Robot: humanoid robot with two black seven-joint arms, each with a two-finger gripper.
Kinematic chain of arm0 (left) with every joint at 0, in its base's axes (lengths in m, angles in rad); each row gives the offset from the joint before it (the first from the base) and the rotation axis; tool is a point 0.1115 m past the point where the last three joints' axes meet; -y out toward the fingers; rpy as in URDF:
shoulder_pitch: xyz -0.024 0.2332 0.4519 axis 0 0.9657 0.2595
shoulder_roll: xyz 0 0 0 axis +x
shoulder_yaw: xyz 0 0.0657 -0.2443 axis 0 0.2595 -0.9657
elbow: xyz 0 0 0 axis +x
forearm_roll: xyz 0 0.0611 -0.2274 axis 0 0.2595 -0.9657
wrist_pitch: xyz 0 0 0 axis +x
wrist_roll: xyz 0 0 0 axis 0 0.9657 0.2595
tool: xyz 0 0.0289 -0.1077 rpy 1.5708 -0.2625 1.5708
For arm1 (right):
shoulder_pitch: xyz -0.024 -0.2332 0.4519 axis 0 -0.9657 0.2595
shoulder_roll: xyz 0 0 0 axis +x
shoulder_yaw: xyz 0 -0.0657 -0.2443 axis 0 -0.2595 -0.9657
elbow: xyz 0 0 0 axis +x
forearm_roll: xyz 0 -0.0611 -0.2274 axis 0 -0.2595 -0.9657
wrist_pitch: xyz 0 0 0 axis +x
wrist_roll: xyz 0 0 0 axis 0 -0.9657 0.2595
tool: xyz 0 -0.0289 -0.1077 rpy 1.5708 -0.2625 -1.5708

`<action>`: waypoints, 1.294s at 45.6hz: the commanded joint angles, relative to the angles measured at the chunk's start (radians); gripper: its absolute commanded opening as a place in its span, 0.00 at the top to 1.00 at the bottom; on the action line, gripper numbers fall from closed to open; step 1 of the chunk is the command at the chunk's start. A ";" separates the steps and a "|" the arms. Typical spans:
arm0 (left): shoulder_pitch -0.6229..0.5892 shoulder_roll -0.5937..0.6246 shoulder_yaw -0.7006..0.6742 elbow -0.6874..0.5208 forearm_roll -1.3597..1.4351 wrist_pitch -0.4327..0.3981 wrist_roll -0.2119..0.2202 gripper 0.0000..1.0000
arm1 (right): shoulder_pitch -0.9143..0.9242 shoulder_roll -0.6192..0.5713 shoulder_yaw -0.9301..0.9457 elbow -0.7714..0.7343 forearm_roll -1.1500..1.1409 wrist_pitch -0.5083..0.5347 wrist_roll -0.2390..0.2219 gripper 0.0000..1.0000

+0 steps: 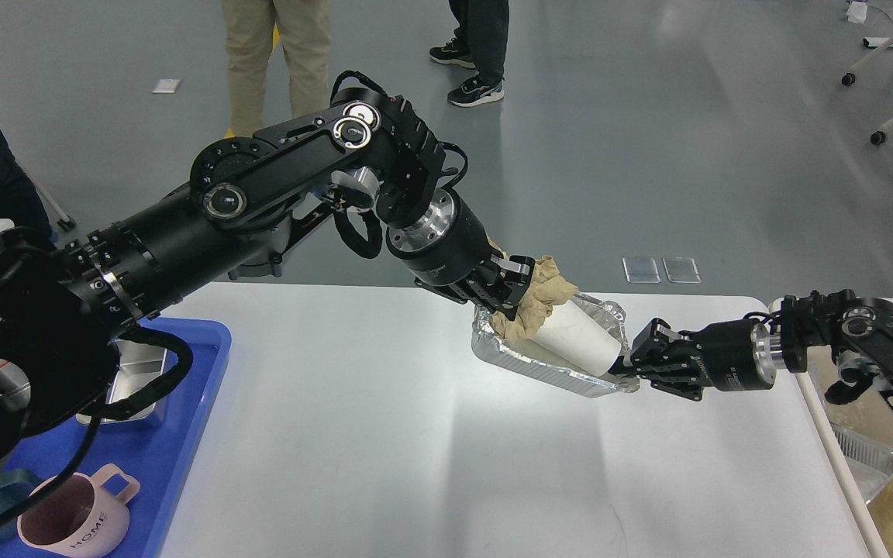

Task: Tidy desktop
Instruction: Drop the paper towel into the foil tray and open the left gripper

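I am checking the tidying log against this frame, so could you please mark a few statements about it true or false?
1. The foil tray holds a white paper cup. True.
2. The cup stands upright. False: it lies on its side.
3. The left tool is at crumpled brown paper. True.
4. The pink mug sits on the desktop. False: it sits on the blue tray.
5. The right tool is at the foil tray's edge. True.

Free room and obstacles. The desktop [384,457] lies bare from centre toward 6 o'clock, open to passage. At 2 o'clock a foil tray [551,364] holding a white cup [578,335] and crumpled brown paper [536,306] blocks the way. At 8 o'clock a blue tray [198,372] with a pink mug [74,519] bounds the left edge.
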State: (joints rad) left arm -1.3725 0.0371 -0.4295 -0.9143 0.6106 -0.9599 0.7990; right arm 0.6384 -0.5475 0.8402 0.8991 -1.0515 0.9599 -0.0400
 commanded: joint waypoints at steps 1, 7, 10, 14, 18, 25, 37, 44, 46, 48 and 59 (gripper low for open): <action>0.003 0.009 0.000 0.000 0.001 0.000 0.006 0.97 | 0.003 -0.009 0.000 0.001 0.002 0.000 0.000 1.00; 0.004 0.014 0.000 0.003 0.001 0.000 0.006 0.96 | 0.004 -0.012 0.000 0.003 0.004 0.000 0.000 1.00; 0.004 0.014 0.000 0.003 0.003 0.000 0.006 0.95 | 0.004 -0.012 0.000 0.004 0.004 0.000 0.002 1.00; 0.004 0.012 0.000 0.011 0.012 0.000 0.006 0.87 | 0.004 -0.012 0.000 0.007 0.004 0.000 0.002 1.00; 0.003 0.012 -0.002 0.014 0.014 0.000 0.006 0.79 | 0.003 -0.012 0.000 0.012 0.005 0.000 0.002 1.00; 0.004 0.012 -0.001 0.022 0.015 0.000 0.005 0.56 | 0.004 -0.011 0.000 0.021 0.010 0.000 0.002 1.00; -0.003 0.023 -0.003 0.043 0.017 0.000 0.006 0.11 | -0.003 -0.012 0.000 0.027 0.010 0.000 0.002 1.00; -0.002 0.049 -0.006 0.045 0.015 0.000 0.008 0.10 | -0.002 -0.014 0.000 0.027 0.010 0.000 0.002 1.00; 0.003 0.058 -0.011 0.045 0.012 0.000 0.011 0.08 | -0.002 -0.019 0.000 0.027 0.010 0.000 0.002 1.00; 0.004 0.060 -0.020 0.045 0.011 0.000 0.011 0.06 | -0.003 -0.023 0.000 0.029 0.010 0.000 0.002 1.00; 0.003 0.078 -0.093 0.045 0.002 0.003 0.011 0.04 | -0.006 -0.055 0.000 0.081 0.010 0.000 0.002 1.00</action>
State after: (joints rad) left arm -1.3705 0.1070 -0.4767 -0.8698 0.6128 -0.9599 0.8099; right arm 0.6326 -0.5897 0.8407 0.9653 -1.0415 0.9601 -0.0385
